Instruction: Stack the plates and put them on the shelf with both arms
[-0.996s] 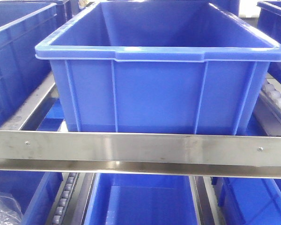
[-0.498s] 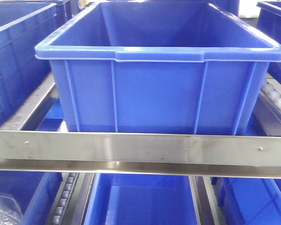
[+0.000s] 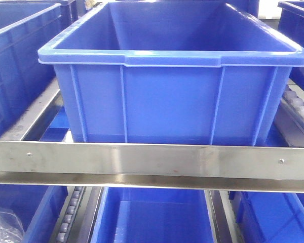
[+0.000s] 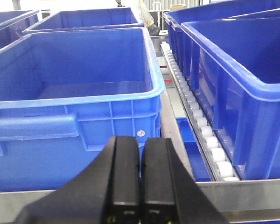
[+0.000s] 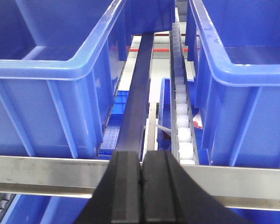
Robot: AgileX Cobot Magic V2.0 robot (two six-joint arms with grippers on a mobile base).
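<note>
Shelf front rail (image 3: pixel 152 161) steel across the near view, blue bin (image 3: pixel 169 76) on it, no plates seen by me, my left end effector (image 4: pixel 141 179) and right end effector (image 5: pixel 141 186) both pressed closed, empty, before the rail

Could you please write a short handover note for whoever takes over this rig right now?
Left gripper: shut, holding nothing, facing a blue bin on the shelf.
Right gripper: shut, empty, aimed at the roller track between two bins.
Plates: not in any view, so their place and whether they are stacked cannot be told.
Done: nothing that can be confirmed here.
Left: find the plates, stack them, place the stack on the shelf.
</note>
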